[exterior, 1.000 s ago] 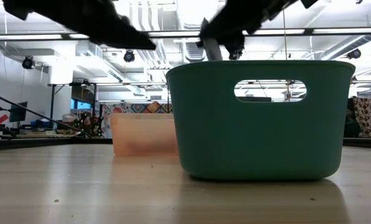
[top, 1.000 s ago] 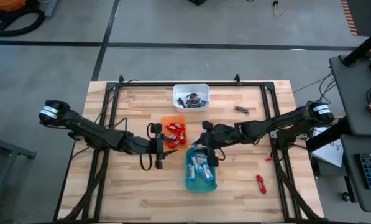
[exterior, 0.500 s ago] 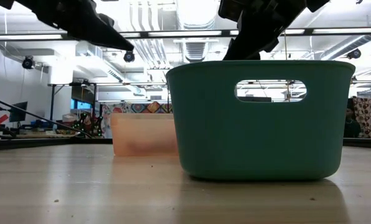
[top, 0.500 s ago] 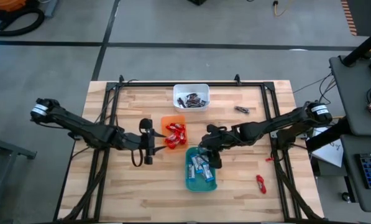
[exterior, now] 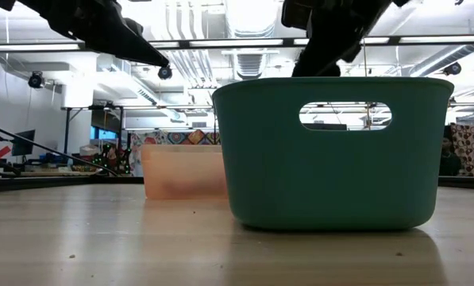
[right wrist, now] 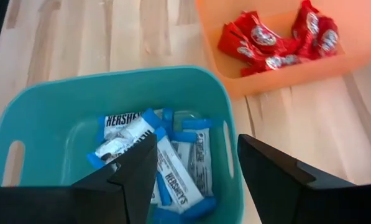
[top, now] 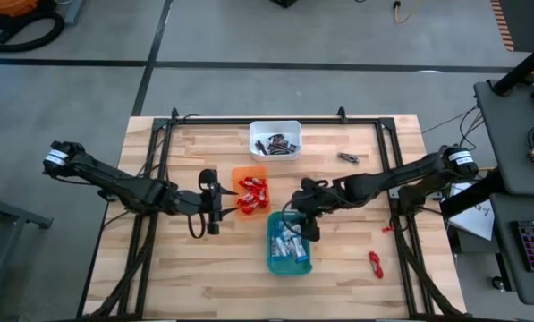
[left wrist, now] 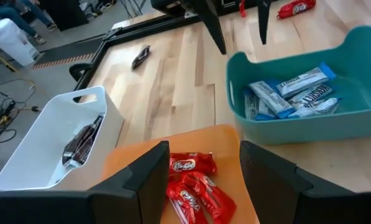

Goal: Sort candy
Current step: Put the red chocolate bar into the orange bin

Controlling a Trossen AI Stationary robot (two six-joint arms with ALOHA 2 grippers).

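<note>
**Blue-and-white candy in the teal tray, right gripper spread above it**

At centre-left of the high view: left gripper (top: pixel 210 202), fingers spread and empty, parked just left of the orange tray (top: pixel 250 171). Probably waiting there, close to its bin, clear of the other arm's work.

In the orange tray, centre of frame: red candies (top: pixel 254 190) heaped together, one colour only. Above it, near the top edge of the tabletop (top: pixel 177 268): white tray (top: pixel 275 129) with dark-wrapped candies (top: pixel 278 143) inside. Each tray evidently reserved for one wrapper kind.

Just below and right of the orange tray: teal tray (top: pixel 276 263) with blue-and-white candies (top: pixel 291 243) lying flat in a loose pile. Directly over its upper rim: right gripper (top: pixel 304 224), fingers spread wide, nothing pinched between them in the right wrist view. Placement over the bin fits a drop into it, judged from the open fingers and the pile beneath.

Toward the right: one dark candy (top: pixel 348 158) loose at upper right of the boards, one red candy (top: pixel 375 263) loose at lower right, both well apart from any tray. Sorting nearly done, with those two pieces apparently left to fetch.
</note>
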